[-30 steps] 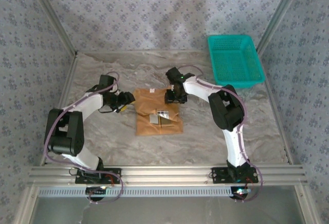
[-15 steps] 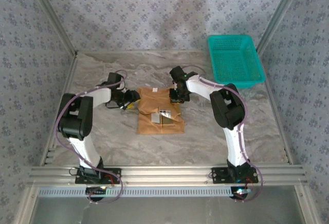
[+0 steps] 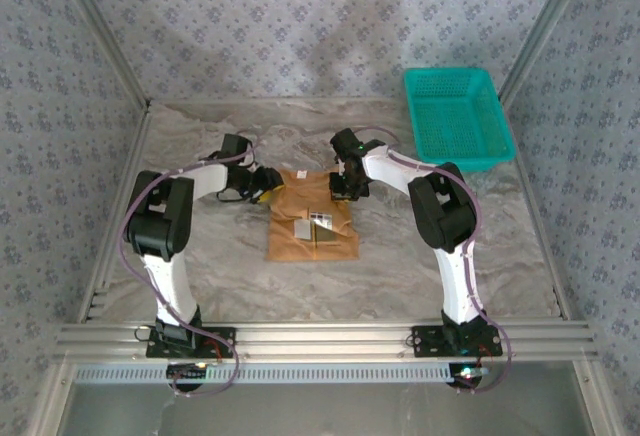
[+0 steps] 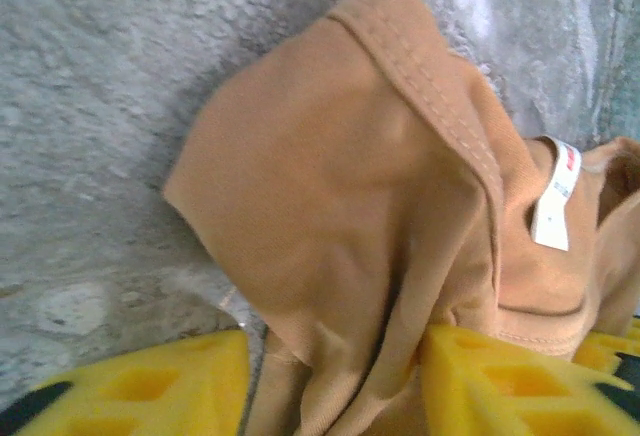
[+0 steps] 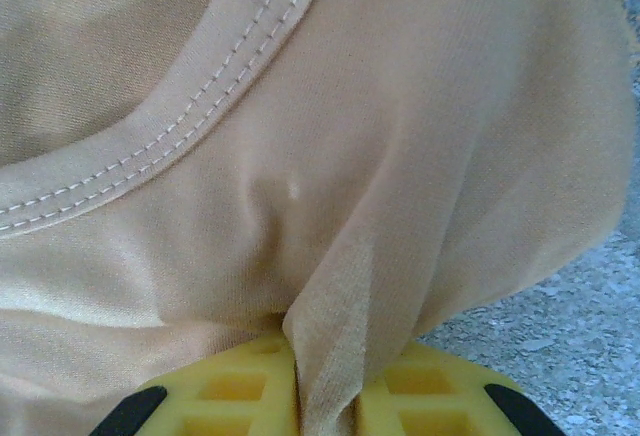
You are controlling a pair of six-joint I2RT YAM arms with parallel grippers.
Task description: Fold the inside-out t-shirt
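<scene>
Inside the right claw (image 5: 325,386), a fold of t-shirt (image 5: 300,206) sits pinched.

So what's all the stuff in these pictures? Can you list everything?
t-shirt: one, tan orange-brown, partly folded, middle of the table
label: one, white, by the t-shirt's neck seam
basket: one, teal, far right corner of the table
table: one, grey marbled top, under everything
walls: grey-blue flower pattern, left, back and right
arms: two, white and black, left arm and right arm, bolted at the near edge
left claw: one, yellow, closing on the t-shirt's far left part
right claw: one, yellow, pinching the t-shirt's far right part
</scene>
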